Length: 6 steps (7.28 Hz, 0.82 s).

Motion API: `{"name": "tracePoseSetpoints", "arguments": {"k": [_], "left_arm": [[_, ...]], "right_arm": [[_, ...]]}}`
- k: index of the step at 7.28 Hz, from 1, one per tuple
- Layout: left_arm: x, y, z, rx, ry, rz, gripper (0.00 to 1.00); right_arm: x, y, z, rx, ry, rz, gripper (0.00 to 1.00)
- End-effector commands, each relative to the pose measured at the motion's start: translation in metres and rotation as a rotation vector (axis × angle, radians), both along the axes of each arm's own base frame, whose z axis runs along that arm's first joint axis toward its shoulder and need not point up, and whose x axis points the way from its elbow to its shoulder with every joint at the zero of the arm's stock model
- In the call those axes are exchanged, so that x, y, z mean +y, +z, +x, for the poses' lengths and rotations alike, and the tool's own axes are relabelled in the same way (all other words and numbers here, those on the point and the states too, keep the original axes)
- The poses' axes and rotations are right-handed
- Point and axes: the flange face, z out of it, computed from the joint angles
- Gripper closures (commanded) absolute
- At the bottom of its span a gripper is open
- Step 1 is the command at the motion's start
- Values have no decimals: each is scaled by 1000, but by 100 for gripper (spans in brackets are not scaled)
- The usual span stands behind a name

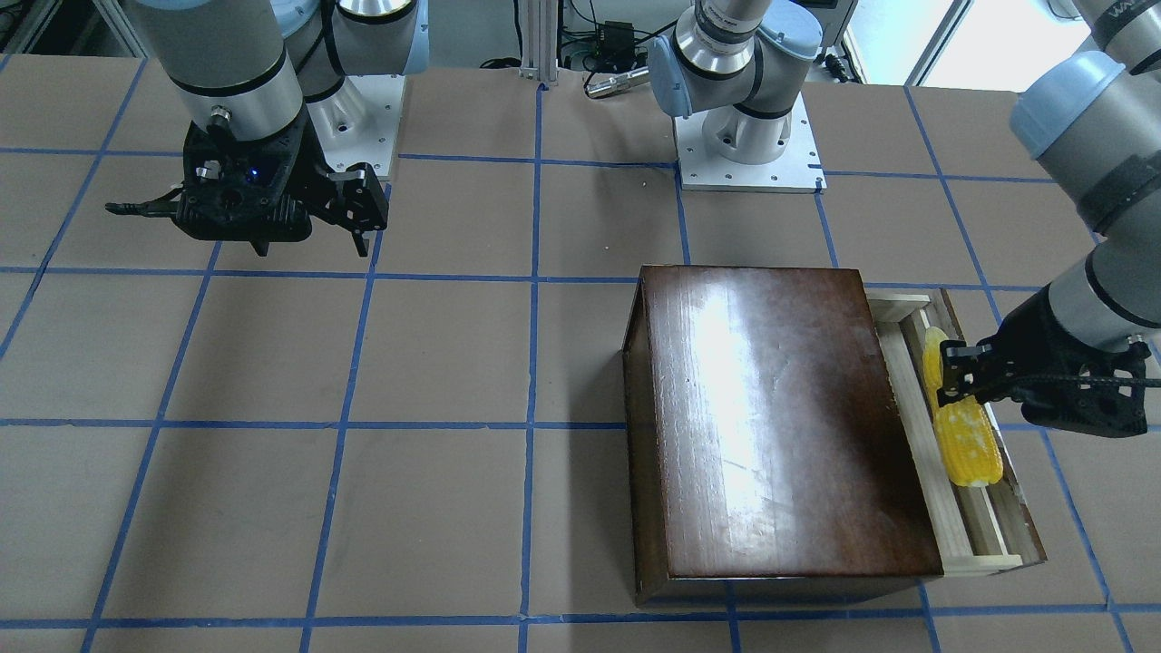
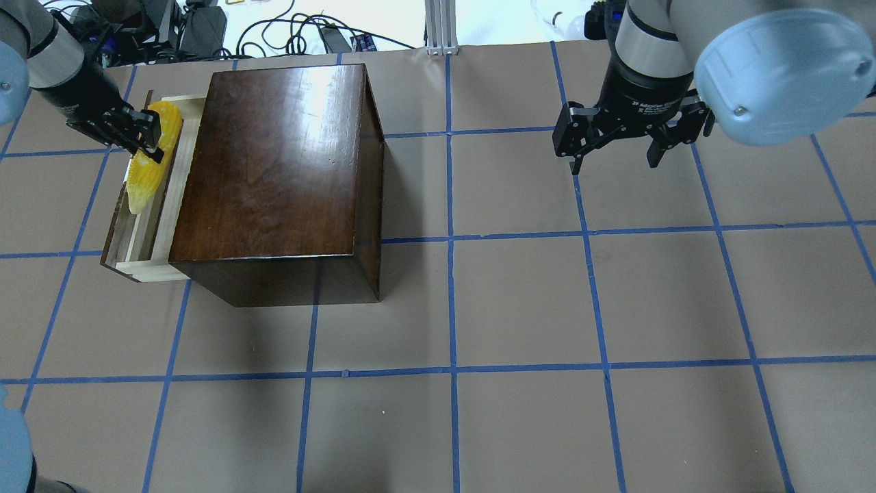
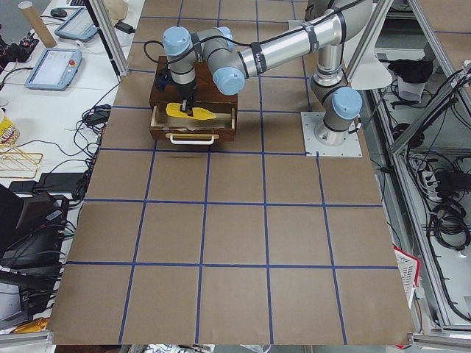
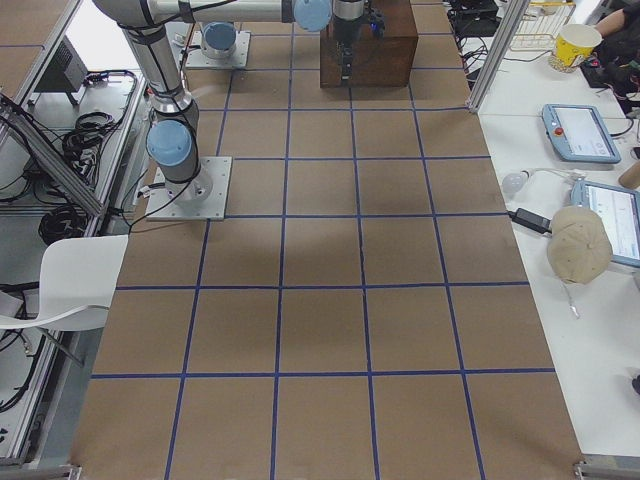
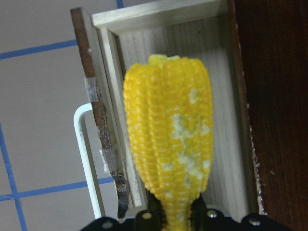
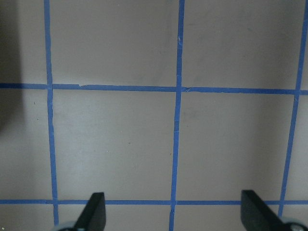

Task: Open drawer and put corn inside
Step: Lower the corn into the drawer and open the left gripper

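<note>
The left gripper (image 2: 149,140) pinched the corn (image 2: 146,181) near its middle, lengthwise over the partly opened drawer (image 2: 152,269) beside the dark box (image 2: 274,157), apparently to suit its narrow tray, while the right gripper (image 2: 614,164) hung spread and empty above the table (image 2: 479,308).

Overhead and front views facing oppositely, sharing drawer (image 2: 152,268), wrist cameras close

Silver-grey tubular arms (image 1: 227,54) with pale blue joint caps (image 2: 773,61); black left gripper (image 2: 152,137) and right gripper (image 2: 614,166); white screwed base plates (image 1: 789,168) at twelve o'clock.
</note>
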Motion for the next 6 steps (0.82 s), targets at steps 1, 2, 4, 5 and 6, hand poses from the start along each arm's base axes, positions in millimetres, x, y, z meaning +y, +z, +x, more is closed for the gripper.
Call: {"name": "tracePoseSetpoints", "arguments": {"k": [1, 2, 4, 5, 6], "left_arm": [[7, -12, -1, 11, 5, 31, 100], [9, -15, -3, 18, 31, 54, 100], [11, -15, -2, 15, 37, 62, 59], [11, -15, -2, 15, 37, 62, 23], [11, -13, -2, 15, 37, 60, 19]], "right_arm": [[0, 0, 0, 0, 0, 0, 0], [0, 0, 0, 0, 0, 0, 0], [0, 0, 0, 0, 0, 0, 0], [0, 0, 0, 0, 0, 0, 0], [0, 0, 0, 0, 0, 0, 0]]}}
